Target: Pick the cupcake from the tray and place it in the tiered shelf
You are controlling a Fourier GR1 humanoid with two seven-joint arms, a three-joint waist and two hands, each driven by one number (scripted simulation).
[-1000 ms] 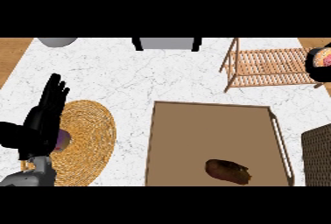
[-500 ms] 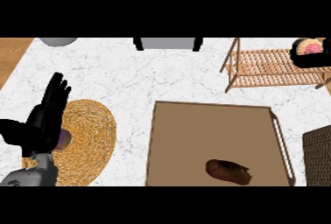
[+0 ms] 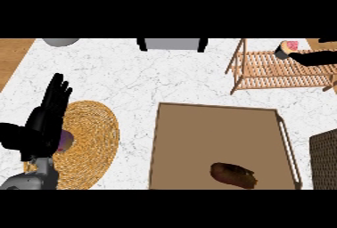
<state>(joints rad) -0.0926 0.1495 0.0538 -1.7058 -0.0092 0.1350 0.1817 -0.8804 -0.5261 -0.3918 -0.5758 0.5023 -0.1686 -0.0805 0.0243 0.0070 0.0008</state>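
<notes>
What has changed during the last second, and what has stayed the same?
The black right hand, now open beside the pink-frosted cupcake, has moved left from the view's right edge, over the slatted wooden tiered shelf. The open left hand over the round woven mat, the brown tray and its dark brown pastry stayed put.

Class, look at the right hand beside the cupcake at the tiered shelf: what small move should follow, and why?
Probably draw it back to the right, away from the cupcake: the right hand has opened and let go of the cupcake at the tiered shelf slats, apparently now set down.
</notes>
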